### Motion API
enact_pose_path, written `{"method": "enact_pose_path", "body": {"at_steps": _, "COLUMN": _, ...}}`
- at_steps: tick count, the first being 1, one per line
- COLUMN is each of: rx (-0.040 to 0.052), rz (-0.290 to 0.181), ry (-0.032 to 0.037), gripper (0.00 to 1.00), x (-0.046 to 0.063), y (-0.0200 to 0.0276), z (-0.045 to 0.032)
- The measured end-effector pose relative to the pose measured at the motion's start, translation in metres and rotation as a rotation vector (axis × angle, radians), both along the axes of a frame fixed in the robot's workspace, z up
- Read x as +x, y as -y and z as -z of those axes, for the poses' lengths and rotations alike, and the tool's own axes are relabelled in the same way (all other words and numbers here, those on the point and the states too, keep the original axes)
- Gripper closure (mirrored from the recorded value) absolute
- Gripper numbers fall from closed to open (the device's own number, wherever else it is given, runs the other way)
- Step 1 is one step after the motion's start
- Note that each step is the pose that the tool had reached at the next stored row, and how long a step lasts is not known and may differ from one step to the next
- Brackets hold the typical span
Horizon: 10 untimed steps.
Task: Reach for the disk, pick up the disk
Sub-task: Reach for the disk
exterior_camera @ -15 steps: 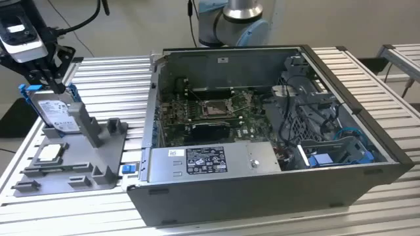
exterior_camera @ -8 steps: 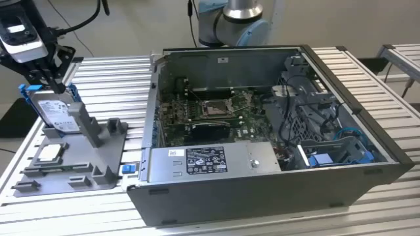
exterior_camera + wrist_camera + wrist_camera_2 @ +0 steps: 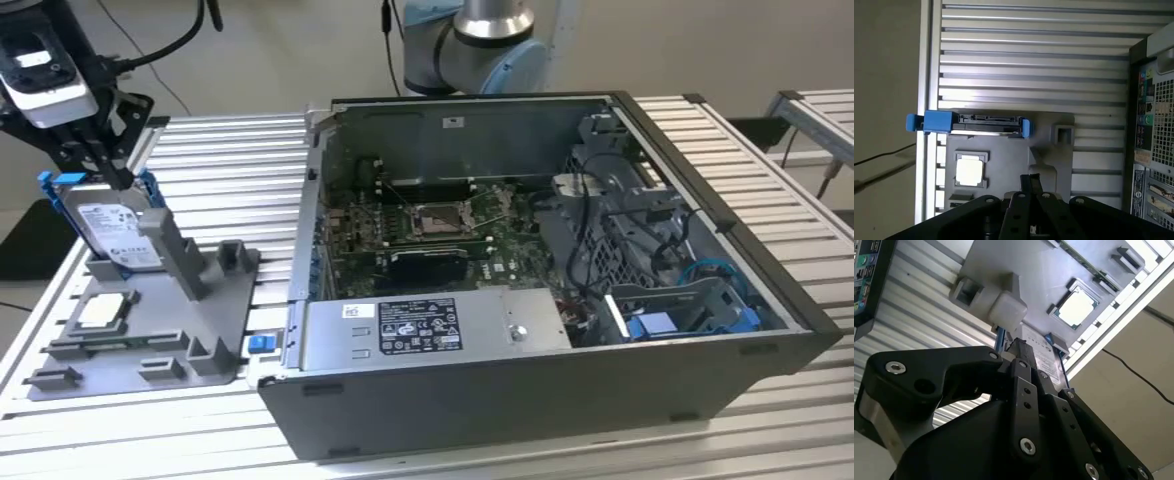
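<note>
The disk stands upright on its edge in a slot of the grey fixture at the exterior view's left. It is silver-grey with a white label and a bright blue carrier around it. My gripper hangs just over its upper edge, fingers drawn together with nothing between them. In the first wrist view the disk shows edge-on, apart from my gripper. In the second wrist view my gripper points at the disk.
A square silver chip lies in the fixture beside the disk. A tall grey post of the fixture rises close to the disk. The open computer case stands to the exterior view's right on the slatted metal table.
</note>
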State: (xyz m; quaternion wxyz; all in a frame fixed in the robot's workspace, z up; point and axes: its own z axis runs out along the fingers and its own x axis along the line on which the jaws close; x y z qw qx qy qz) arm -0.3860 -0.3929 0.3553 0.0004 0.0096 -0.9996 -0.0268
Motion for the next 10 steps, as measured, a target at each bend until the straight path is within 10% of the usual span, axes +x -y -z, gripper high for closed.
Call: {"method": "enact_pose_path", "body": {"at_steps": 10, "rx": 0.0021, "rz": 0.000, "ry": 0.0002, "gripper": 1.00, "x": 0.0000, "y": -0.0055, "z": 0.0001}}
